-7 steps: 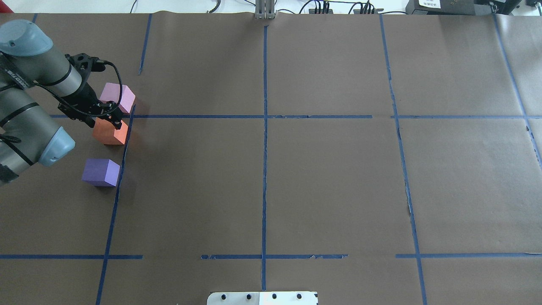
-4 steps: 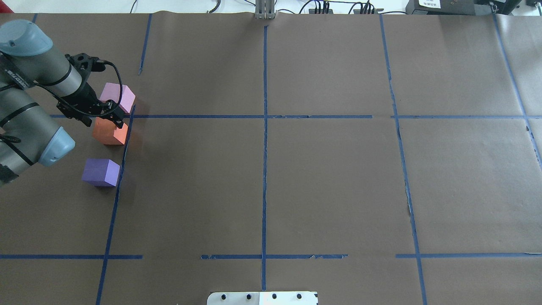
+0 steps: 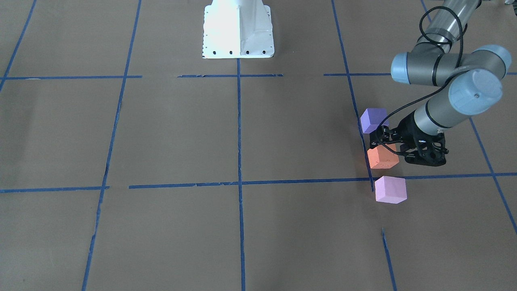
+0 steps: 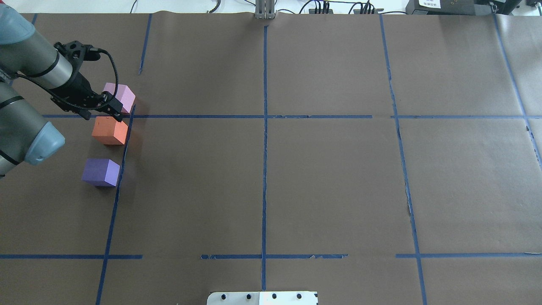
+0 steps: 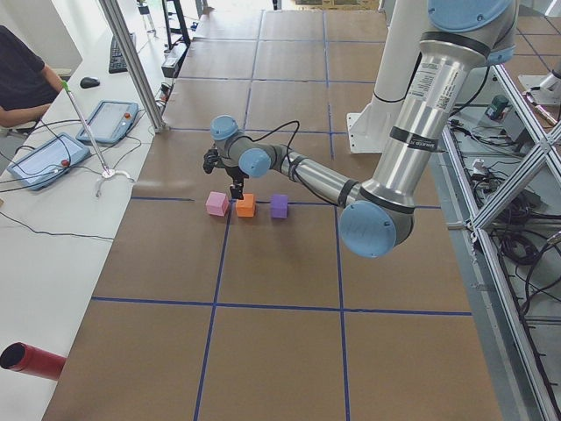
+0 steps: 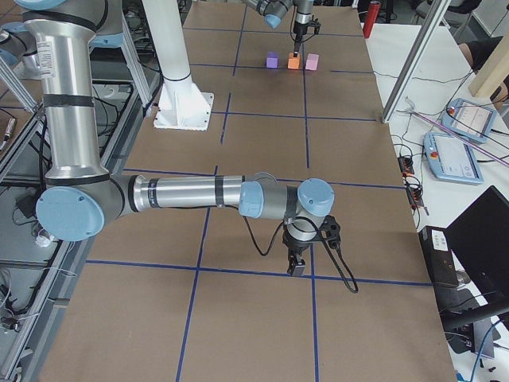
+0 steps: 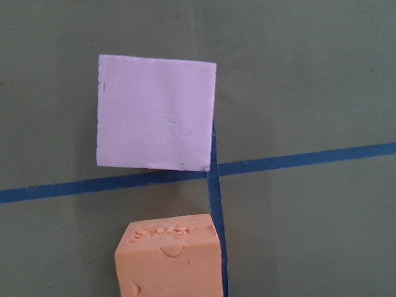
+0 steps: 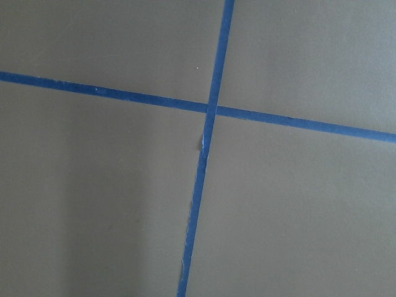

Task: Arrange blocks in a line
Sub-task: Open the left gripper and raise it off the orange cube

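Observation:
Three cubes lie in a row along a blue tape line at the table's left: the pink block (image 4: 120,96), the orange block (image 4: 109,130) and the purple block (image 4: 100,171). My left gripper (image 4: 111,111) hangs open and empty just above the orange block (image 3: 383,157), between it and the pink one (image 3: 390,189). The left wrist view looks down on the pink block (image 7: 156,112) and the orange block (image 7: 168,257). My right gripper (image 6: 296,267) shows only in the exterior right view, high over bare table. I cannot tell whether it is open or shut.
Brown paper with a blue tape grid (image 4: 264,116) covers the table. The white robot base plate (image 3: 238,28) sits at the near edge. An operator's tablets (image 5: 48,158) and a metal pole (image 5: 131,61) stand on the side bench.
My left gripper has lifted off the orange block and drawn back toward the far left. The orange block stays on the table. The other blocks have not moved.

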Tool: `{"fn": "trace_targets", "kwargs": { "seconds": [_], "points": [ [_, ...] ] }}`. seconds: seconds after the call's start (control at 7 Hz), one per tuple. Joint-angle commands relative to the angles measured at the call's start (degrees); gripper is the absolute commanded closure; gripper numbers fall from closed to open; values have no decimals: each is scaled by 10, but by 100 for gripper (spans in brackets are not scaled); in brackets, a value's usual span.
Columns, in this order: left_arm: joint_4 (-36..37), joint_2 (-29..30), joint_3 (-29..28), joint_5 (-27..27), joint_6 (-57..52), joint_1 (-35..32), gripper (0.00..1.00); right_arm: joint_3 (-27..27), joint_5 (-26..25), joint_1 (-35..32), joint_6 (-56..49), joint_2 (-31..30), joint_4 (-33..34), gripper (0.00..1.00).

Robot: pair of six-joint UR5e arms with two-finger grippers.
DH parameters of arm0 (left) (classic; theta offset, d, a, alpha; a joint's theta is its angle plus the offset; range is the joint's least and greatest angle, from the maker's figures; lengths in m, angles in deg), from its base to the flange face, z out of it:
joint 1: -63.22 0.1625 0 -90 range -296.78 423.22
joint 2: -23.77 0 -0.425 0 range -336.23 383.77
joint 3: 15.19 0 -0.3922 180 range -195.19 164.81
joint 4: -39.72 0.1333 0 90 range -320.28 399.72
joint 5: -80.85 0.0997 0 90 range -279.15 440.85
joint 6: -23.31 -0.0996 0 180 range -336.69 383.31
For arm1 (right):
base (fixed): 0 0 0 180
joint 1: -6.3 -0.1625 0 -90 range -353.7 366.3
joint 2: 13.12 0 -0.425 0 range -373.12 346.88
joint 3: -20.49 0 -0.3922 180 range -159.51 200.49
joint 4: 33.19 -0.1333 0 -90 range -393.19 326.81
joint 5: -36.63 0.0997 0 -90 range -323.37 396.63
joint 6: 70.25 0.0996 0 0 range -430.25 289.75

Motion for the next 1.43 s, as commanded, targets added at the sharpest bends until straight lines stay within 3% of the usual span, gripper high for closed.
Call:
{"fn": "trace_targets", "kwargs": {
  "seconds": [0.0, 0.29, 0.57, 0.71, 1.0, 1.29],
  "points": [
    [55, -7, 57, 3, -26, -87, 0, 0, 0, 0, -1, 0, 0, 0],
    [78, -17, 46, 7, -164, -171, 0, 0, 0, 0, 0, 0, 0, 0],
    [78, -80, 41, 85, -293, -222, 0, 0, 0, 0, 0, 0, 0, 0],
    [48, -106, 2, 86, -323, -252, 0, 0, 0, 0, -1, 0, 0, 0],
    [-93, -175, -71, 81, -329, -275, 0, 0, 0, 0, -1, 0, 0, 0],
    [-114, -182, -97, 54, -325, -275, 0, 0, 0, 0, 0, 0, 0, 0]
  ]
}}
